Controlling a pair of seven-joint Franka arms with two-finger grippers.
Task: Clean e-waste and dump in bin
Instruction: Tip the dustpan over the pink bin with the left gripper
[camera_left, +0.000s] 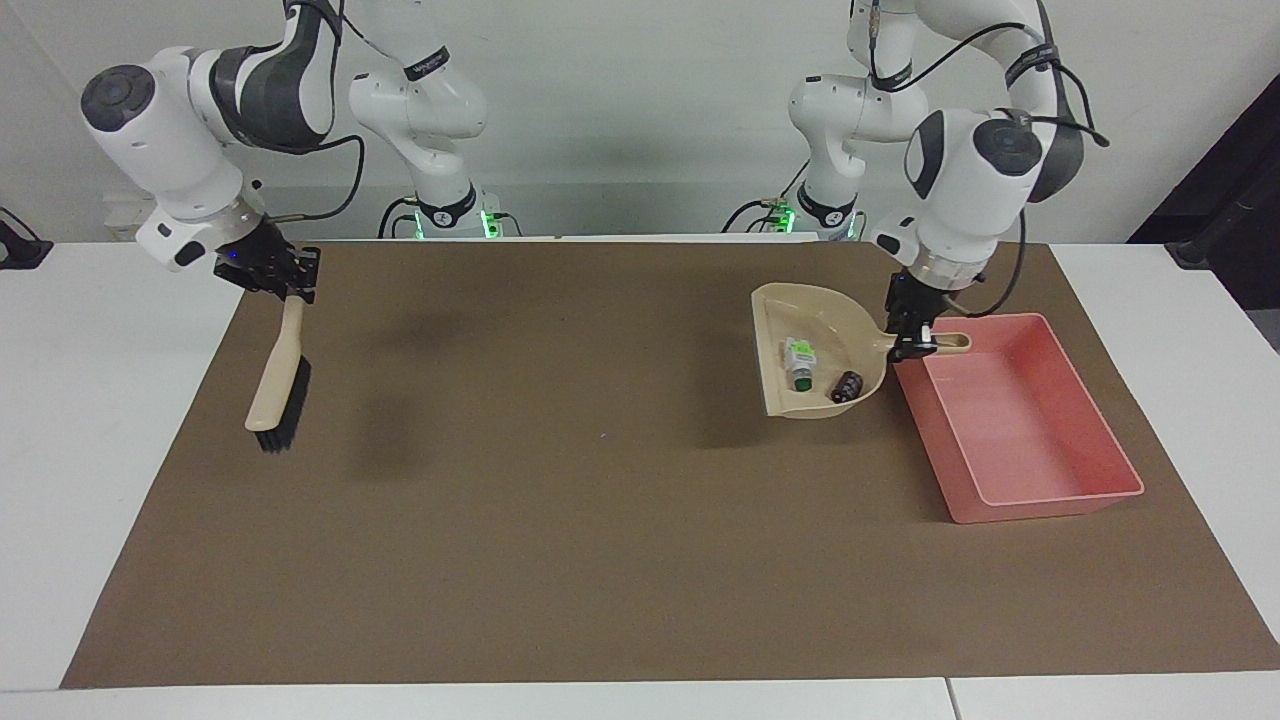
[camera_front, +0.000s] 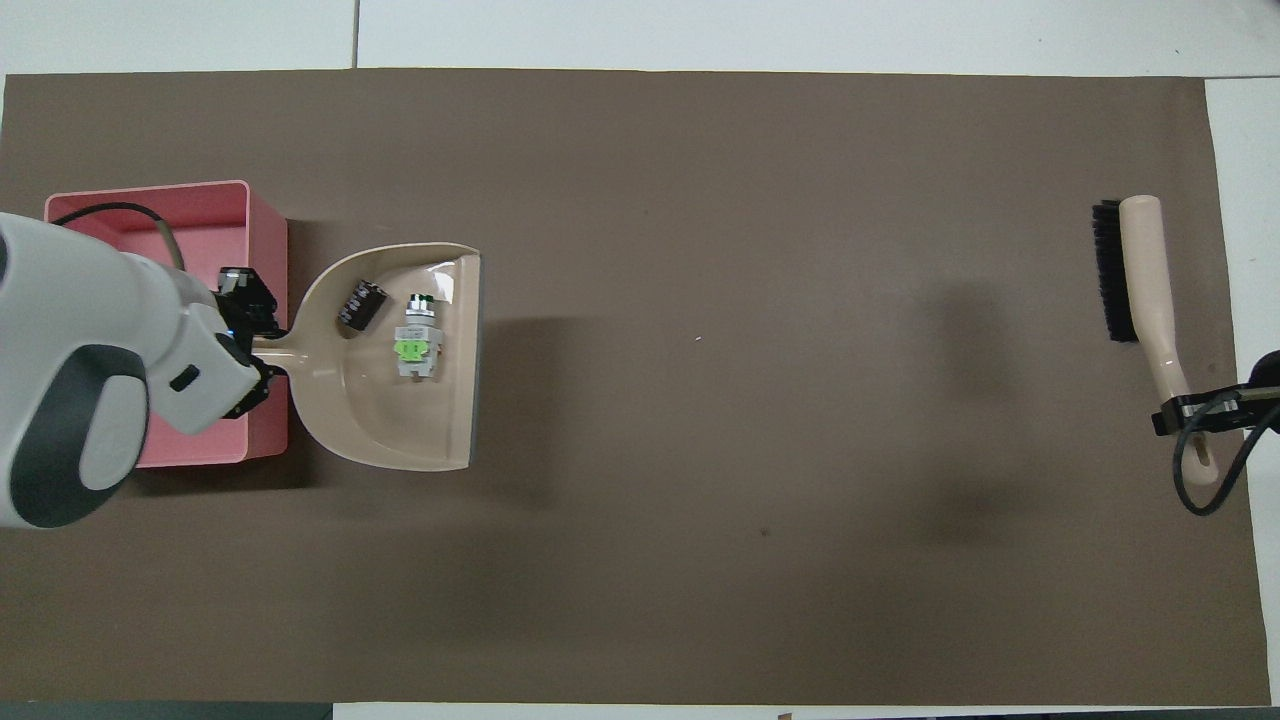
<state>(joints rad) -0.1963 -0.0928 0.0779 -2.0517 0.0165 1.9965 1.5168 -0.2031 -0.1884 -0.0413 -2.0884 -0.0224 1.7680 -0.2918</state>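
bin (camera_left: 1010, 420): glossy pink plastic | dustpan (camera_left: 790, 320): smooth beige plastic | mat (camera_left: 600, 520): matt brown

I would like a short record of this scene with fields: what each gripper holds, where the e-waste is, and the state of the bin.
left gripper: shut on dustpan handle, raised beside the bin
right gripper: shut on brush handle, over the mat edge at the right arm's end
white piece: in the dustpan
dark cylinder: in the dustpan, beside the white piece
bin: pink, on the mat at the left arm's end, nothing visible inside
dumping: not yet done
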